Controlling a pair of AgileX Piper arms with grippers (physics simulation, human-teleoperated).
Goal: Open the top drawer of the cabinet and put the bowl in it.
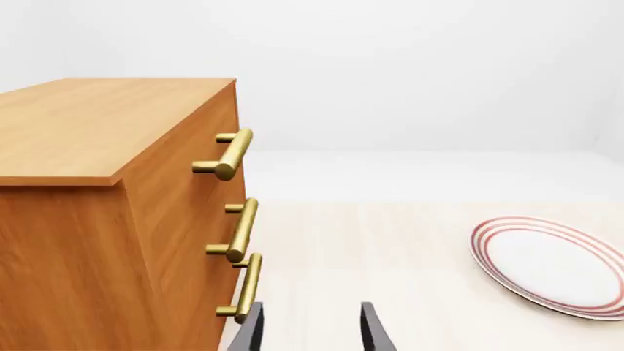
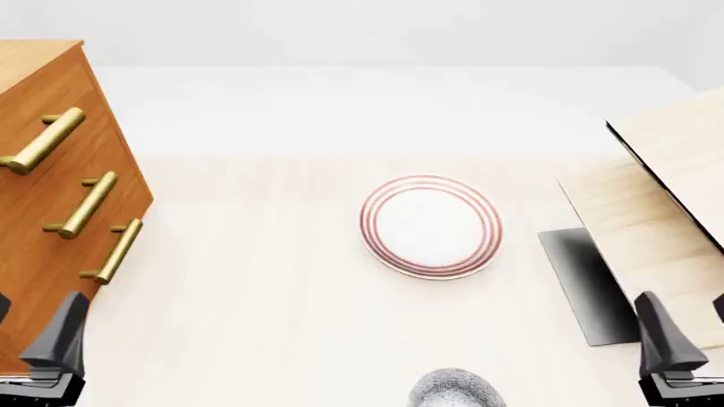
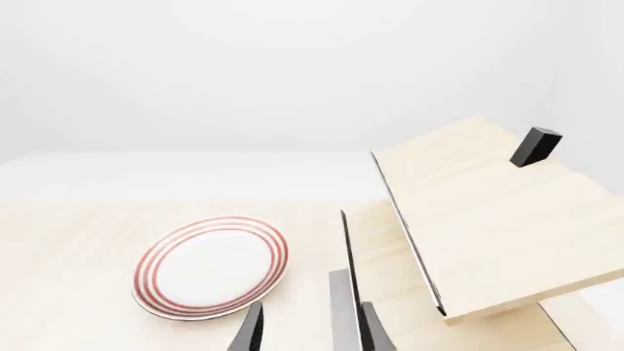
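Dark grey, wedge-shaped fingers on both tools: left tool [image 2: 34, 339], right tool [image 2: 690, 339], smooth matte, unmarked.

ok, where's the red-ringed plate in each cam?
Front: plate at table centre, between the cabinet and the pale wood structure.
Left wrist: plate cut by the frame edge, cabinet opposite.
Right wrist: plate beside the pale structure.
Shared landmark: the plate itself.
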